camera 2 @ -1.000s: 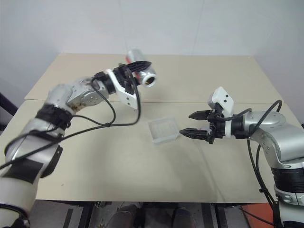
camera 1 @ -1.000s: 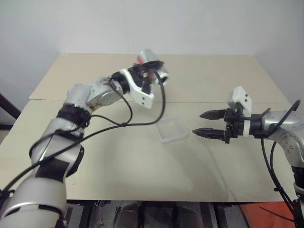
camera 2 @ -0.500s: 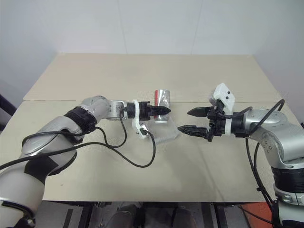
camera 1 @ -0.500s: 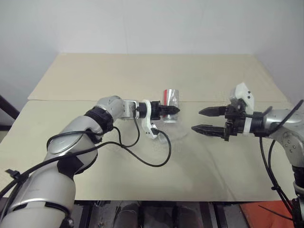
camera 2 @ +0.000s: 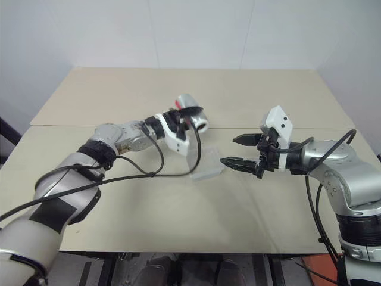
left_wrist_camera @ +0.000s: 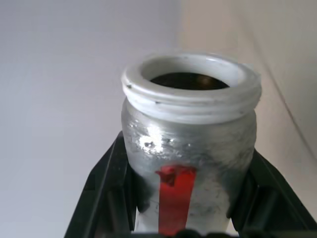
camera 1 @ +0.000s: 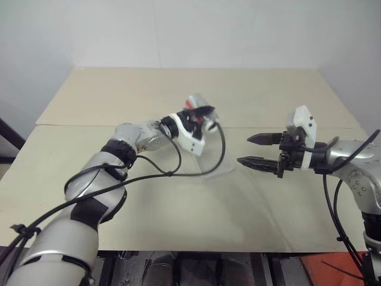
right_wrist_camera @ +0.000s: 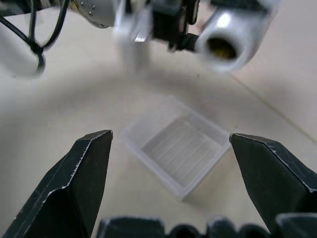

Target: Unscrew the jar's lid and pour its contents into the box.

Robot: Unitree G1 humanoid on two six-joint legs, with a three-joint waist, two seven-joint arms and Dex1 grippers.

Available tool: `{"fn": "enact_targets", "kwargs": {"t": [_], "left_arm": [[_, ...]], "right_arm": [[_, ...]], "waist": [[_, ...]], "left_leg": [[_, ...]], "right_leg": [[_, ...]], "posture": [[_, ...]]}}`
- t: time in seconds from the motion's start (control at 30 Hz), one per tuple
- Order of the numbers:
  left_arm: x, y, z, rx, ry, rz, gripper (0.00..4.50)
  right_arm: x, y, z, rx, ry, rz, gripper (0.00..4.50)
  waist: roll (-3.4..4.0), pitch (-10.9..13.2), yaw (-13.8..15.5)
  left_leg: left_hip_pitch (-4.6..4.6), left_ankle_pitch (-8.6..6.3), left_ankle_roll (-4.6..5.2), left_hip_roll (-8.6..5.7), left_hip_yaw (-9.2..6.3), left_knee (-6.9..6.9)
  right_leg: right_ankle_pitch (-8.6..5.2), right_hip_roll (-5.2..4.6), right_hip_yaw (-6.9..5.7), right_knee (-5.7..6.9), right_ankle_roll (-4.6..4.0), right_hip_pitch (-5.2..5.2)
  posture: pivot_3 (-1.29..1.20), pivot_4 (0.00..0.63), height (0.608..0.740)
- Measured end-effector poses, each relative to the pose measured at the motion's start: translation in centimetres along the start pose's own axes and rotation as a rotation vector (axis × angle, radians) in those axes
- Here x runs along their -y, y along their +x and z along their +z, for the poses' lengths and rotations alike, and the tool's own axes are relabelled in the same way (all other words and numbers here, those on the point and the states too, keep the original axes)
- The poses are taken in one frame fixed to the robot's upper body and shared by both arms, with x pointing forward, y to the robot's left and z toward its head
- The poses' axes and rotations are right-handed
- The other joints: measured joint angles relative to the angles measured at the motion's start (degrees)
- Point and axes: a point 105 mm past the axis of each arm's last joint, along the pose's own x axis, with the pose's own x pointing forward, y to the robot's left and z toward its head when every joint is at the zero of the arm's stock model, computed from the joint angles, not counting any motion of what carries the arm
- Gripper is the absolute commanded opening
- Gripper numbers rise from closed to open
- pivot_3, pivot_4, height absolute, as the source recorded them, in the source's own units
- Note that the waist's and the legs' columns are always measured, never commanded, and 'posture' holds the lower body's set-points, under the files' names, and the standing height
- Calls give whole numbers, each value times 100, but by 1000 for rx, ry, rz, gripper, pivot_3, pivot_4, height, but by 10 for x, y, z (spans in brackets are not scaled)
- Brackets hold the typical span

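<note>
My left gripper (camera 1: 201, 112) is shut on the jar (left_wrist_camera: 190, 134), a silvery cylinder with a red stripe, one black finger (left_wrist_camera: 106, 198) on each side. The jar is held in the air and tilted, its open white threaded mouth facing the right gripper; it has no lid on, and the lid is out of view. Inside the jar is dark, so I cannot make out the contents. The clear shallow box (right_wrist_camera: 178, 151) lies on the table below and slightly right of the jar. My right gripper (camera 2: 231, 150) hovers open just right of the box, holding nothing.
The beige table (camera 1: 268, 89) has a seam running across its middle. The left arm's black cable (camera 1: 178, 170) droops over the table and crosses in front of the box. A white wall rises behind the table.
Half a second ago the jar was tipped mouth down low over the box; my left gripper has since lifted it and tipped it back so the mouth faces right. The right gripper has stayed in place.
</note>
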Motion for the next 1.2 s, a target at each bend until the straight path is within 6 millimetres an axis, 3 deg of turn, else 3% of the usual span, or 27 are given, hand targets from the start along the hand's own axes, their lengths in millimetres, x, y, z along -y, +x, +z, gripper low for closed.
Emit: {"fn": "enact_targets", "kwargs": {"t": [0.1,0.23,0.33,0.4,0.6,0.8,0.87,0.93,1.0,1.1,1.17,1.2], "left_arm": [[-21,1,-16,-127,-386,166,1956],[-38,-8,-32,-222,-744,278,1956],[-35,-24,-48,-295,-1004,318,1956],[-22,-36,-57,-363,-1118,320,1956],[27,-64,-64,-504,-1272,278,1956],[23,-65,-64,-509,-1289,289,1956],[20,-62,-61,-495,-1198,262,1956],[12,-57,-58,-469,-994,225,1956],[-9,-49,-54,-407,-571,157,1956],[-50,-27,-27,-202,113,86,1956],[-61,-11,-1,-48,415,56,1956],[-56,-3,11,37,546,28,1956]], "right_arm": [[2,-1,0,3,-12,-13,4404],[2,-1,0,4,-10,-14,4404],[2,-1,-1,5,-8,-16,4404],[3,0,-1,7,-7,-17,4404],[0,2,-3,17,7,-20,4404],[-1,3,-2,20,0,-20,4404],[-1,3,-1,23,2,-19,4404],[-1,3,-1,23,1,-19,4404],[-1,2,-1,19,0,-19,4404],[0,1,-2,14,2,-21,4404],[0,1,-2,15,0,-21,4404],[1,1,-1,16,-3,-22,4404]], "waist": [[1,0,-38],[1,-1,-123],[1,-1,-189],[1,-1,-199],[1,-1,-156],[1,-1,-98],[1,-1,-105],[1,-1,-106],[0,0,-103],[0,0,-61],[3,-2,6],[3,-2,38]], "left_leg": [[2,0,0,-1,-7,7],[9,0,0,-3,-33,8],[21,1,-2,-2,-34,6],[31,1,-2,-3,-34,4],[34,1,-2,-5,-34,6],[35,1,-2,-6,-35,6],[35,1,-2,-7,-34,4],[36,1,-2,-8,-31,3],[36,2,-5,-12,-27,-4],[33,2,-4,-14,-20,-10],[30,0,-1,-17,-16,-16],[27,-1,0,-16,-14,-15]], "right_leg": [[0,0,-2,2,0,7],[0,0,0,5,0,13],[0,1,6,14,0,16],[0,1,8,19,0,21],[1,1,14,30,-1,21],[0,1,14,29,-1,24],[1,1,14,29,-1,23],[1,1,14,28,-2,23],[3,1,14,21,-5,22],[5,1,12,2,-7,29],[8,0,12,-12,-2,31],[8,0,12,-13,-1,29]], "posture": [[0,150,740],[0,150,740],[0,150,740],[0,150,740],[0,150,740],[0,150,740],[0,150,740],[0,150,740],[0,150,740],[0,150,740],[0,150,740],[0,150,740]]}}
